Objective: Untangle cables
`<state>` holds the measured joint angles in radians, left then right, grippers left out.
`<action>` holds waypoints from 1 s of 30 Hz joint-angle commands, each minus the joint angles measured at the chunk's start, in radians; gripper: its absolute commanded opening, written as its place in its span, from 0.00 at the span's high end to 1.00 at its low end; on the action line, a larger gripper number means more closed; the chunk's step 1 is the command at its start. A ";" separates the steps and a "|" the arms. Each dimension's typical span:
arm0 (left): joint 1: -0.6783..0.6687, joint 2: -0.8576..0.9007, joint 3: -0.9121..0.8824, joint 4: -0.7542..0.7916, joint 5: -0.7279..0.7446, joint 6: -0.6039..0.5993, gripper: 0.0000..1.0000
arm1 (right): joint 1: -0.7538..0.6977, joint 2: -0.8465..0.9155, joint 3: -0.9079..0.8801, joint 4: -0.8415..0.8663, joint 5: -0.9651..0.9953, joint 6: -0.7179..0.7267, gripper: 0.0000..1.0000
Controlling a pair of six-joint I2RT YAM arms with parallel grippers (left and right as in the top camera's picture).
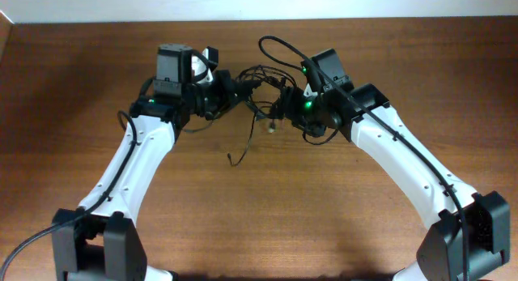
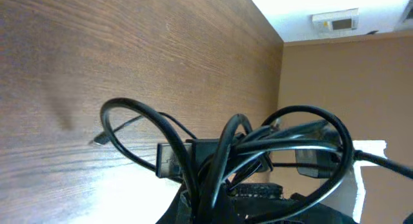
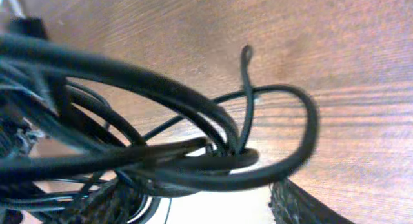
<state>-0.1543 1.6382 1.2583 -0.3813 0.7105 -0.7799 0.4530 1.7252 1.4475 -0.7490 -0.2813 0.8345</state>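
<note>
Cables crowd the right wrist lens as thick blurred black loops, and more of them arch across the left wrist view.

From overhead, the table fills the frame. The left arm rises from 7 o'clock and the right arm from 5 o'clock, and they converge near 12.

The left gripper and right gripper face each other, close together. The knot lies between them, at 3 o'clock from the left gripper and about 10 o'clock from the right one. Its long axis runs roughly 9 to 3, along the line joining the grippers.

In the right wrist view, the right gripper's pads stand apart with a bright gap between them, and the loops cross above that gap rather than being pinched. The left jaws are partly covered by cord, but they are shut.

A loose end trails from the knot toward 6 o'clock and hangs above the wood, apart from both grippers. Neither arm is clearly nearer to it. My judgement is that the next pull should run along that 9-to-3 line.
</note>
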 commanded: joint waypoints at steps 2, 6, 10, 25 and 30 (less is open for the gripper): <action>0.073 -0.017 0.001 -0.008 0.023 -0.032 1.00 | -0.088 -0.055 0.010 -0.094 0.058 -0.104 0.27; 0.113 -0.017 0.001 -0.004 0.105 -0.031 1.00 | -0.184 -0.093 0.010 -0.109 -0.028 -0.229 0.32; 0.121 -0.017 0.001 -0.004 0.206 -0.048 1.00 | -0.192 -0.084 0.010 -0.038 -0.273 -0.613 0.37; 0.121 -0.017 0.001 -0.005 0.409 -0.114 1.00 | -0.150 -0.082 0.010 0.177 -0.079 -0.723 0.51; 0.121 -0.017 0.001 -0.005 0.476 -0.113 1.00 | -0.151 -0.082 0.010 0.261 0.063 -0.717 0.91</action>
<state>-0.0349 1.6379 1.2564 -0.3897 1.0786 -0.8875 0.3012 1.6573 1.4509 -0.5064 -0.3725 0.1165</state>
